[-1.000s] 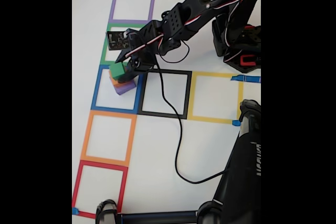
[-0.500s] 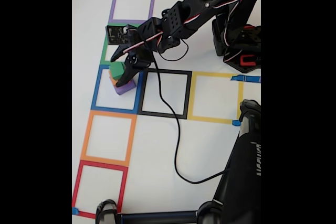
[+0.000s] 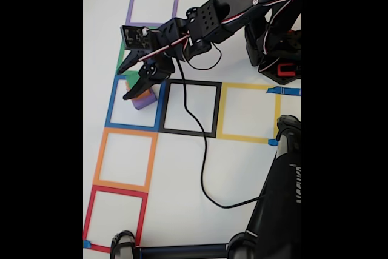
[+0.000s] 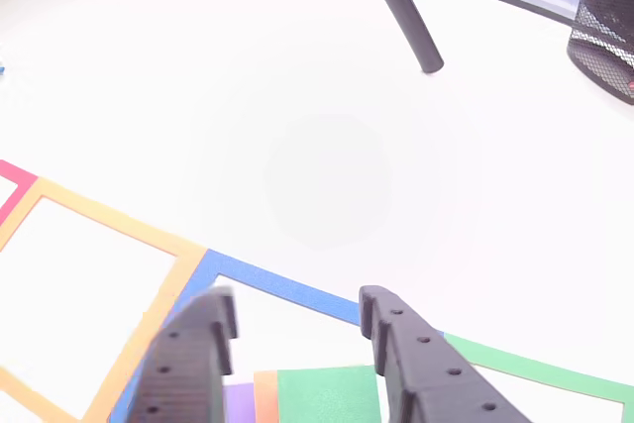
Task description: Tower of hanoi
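In the fixed view the tower of hanoi stands inside the blue tape square (image 3: 111,104): a purple block (image 3: 145,100) at the bottom and a green block (image 3: 131,79) on top. My gripper (image 3: 123,84) hangs open just above the stack, one finger on each side of the green block, not touching it. The other view looks down between the two black fingers (image 4: 406,354) of the gripper (image 4: 297,302). Below them lie the green block (image 4: 327,395), a sliver of orange block (image 4: 264,398) and the purple block (image 4: 239,403).
Hollow tape squares surround the stack: purple (image 3: 130,5), black (image 3: 193,82), yellow (image 3: 248,87), orange (image 3: 123,131), red (image 3: 115,191). A black cable (image 3: 203,168) trails over the table. The arm's base (image 3: 279,47) is at the upper right, a black stand (image 3: 276,210) at the lower right.
The gripper let go of the green block, opened, and lifted up and left. The green block stays on top of the stack.
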Robot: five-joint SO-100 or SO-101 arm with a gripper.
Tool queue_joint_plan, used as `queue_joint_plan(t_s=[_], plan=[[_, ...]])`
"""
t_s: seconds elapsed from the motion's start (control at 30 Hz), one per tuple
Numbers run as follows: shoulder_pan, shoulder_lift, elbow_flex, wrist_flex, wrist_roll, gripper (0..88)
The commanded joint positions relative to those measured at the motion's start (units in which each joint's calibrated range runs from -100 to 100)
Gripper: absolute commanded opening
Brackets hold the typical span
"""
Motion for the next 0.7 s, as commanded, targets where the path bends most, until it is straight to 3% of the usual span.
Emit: queue_joint_plan(t_s=[0.0,0.37,0.67], plan=[[1.5,-10.6,-6.6,15.6,0.4,0.1],[16.7,-24.5,-34.4,70.5,0.4,0.1],[27.7,-17.4,-66.0,95.8,0.4,0.0]])
